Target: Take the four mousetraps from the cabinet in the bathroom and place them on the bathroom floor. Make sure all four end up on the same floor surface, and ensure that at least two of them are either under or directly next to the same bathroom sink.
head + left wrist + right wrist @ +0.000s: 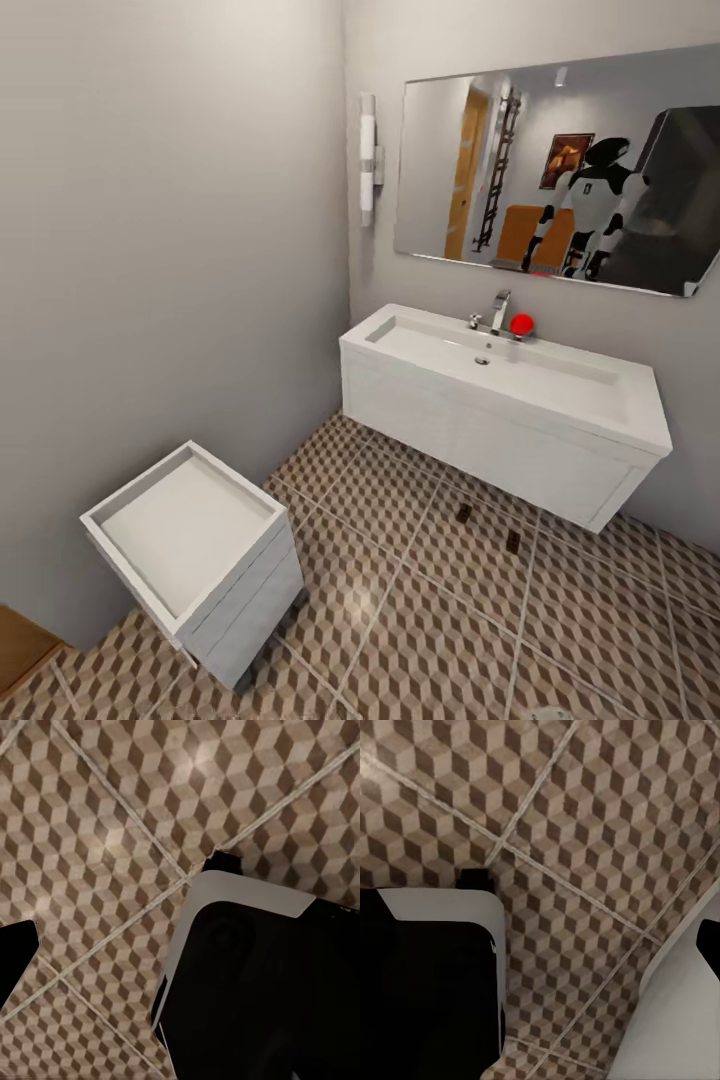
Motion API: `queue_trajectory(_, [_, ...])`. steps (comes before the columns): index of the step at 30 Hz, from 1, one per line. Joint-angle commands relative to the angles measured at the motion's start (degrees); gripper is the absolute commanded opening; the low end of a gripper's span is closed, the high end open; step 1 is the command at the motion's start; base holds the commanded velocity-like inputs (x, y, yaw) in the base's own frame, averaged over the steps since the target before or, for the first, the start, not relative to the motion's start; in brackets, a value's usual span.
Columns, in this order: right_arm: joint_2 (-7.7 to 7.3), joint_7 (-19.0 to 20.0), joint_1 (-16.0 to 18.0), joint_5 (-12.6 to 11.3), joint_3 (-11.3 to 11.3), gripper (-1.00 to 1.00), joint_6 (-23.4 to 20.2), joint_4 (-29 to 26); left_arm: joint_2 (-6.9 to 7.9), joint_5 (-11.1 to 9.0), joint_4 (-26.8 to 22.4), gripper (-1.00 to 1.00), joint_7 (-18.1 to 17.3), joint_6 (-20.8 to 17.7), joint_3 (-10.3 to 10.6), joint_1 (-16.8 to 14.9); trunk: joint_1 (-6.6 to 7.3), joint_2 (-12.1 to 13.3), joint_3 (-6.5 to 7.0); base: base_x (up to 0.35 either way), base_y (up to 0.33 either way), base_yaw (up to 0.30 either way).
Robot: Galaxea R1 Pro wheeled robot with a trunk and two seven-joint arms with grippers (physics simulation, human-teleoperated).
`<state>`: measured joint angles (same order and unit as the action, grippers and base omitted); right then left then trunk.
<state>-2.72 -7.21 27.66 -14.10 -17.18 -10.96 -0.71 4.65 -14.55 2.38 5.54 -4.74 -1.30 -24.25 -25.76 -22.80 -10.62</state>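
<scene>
Two mousetraps (488, 527) on bathroom floor (420, 620) below bathroom sink (500, 385), 1 o'clock; my claws' state: can't tell.

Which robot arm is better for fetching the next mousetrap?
Neither yet, I think: both wrist cameras just face the bathroom floor, equally placed. Two likely mousetraps lie by the bathroom sink.

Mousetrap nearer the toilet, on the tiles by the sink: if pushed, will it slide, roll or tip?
The mousetrap looks small and flat on the bathroom floor, so it would probably slide, not roll or tip. The tiles show a sheen, so it may slip easily. Lying so low, it is likely hard to pinch from the sides.
</scene>
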Motion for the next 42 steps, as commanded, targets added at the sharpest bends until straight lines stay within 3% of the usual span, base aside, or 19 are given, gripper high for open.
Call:
queue_trajectory(1, [-0.01,-0.2,0.0,-0.5,-0.5,1.00,-0.3,-0.1,0.00,-0.3,0.1,1.00,0.1,-0.1,-0.1,-0.1,-0.02,-0.1,-0.11,-0.090,0.274,0.278])
queue_trajectory(21, [-0.01,-0.2,0.0,-0.5,-0.5,1.00,-0.3,-0.1,-0.07,-1.0,0.1,1.00,0.1,0.0,-0.1,0.0,-0.02,-0.1,-0.11,-0.097,0.266,0.287])
queue_trajectory(42, [-0.01,-0.3,0.0,-0.5,-0.5,1.00,-0.5,0.0,-0.17,-0.9,0.2,1.00,0.1,0.0,-0.1,0.0,-0.02,-0.1,-0.11,-0.219,0.131,0.291])
